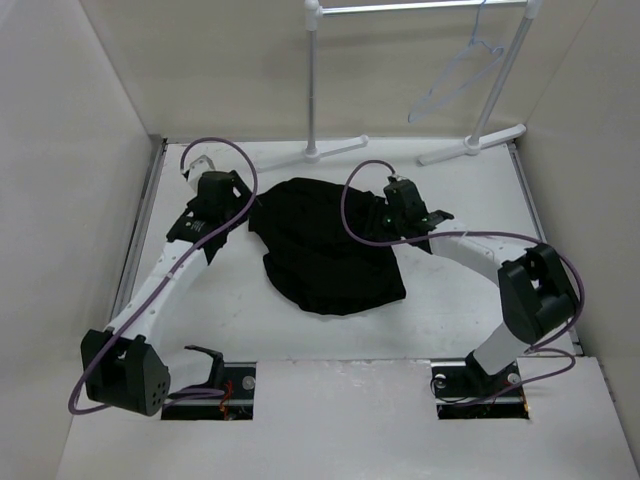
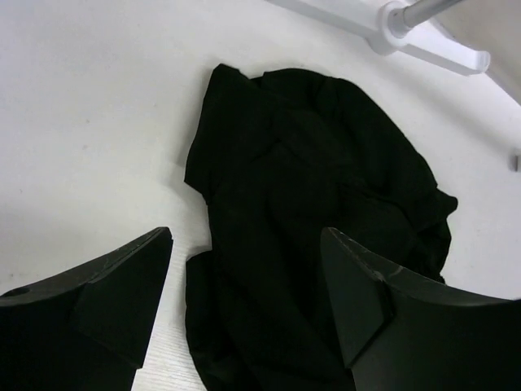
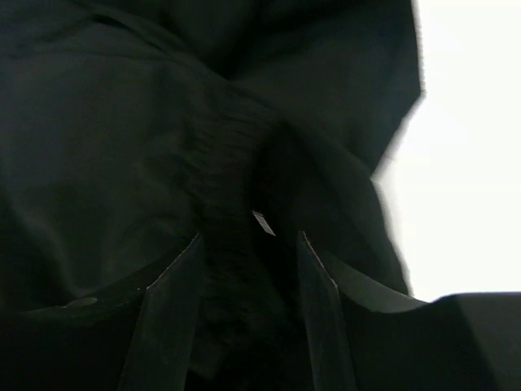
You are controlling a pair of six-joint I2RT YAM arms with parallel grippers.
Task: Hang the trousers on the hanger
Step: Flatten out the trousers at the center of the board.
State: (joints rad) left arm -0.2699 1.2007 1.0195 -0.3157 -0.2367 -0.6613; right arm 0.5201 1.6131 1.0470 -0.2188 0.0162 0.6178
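Trousers [image 1: 325,255] heaped, left claw [image 2: 246,236] agape, right claw [image 3: 249,236] straddling them, grip unclear, hanger [image 1: 442,77] only overhead

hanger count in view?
1: the hanger hangs from the rack rail at far right, beside the right pole. None elsewhere; the trousers could hide something.

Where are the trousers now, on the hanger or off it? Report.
Off. The black trousers lie crumpled in a heap on the table; the hanger hangs bare from the rack rail.
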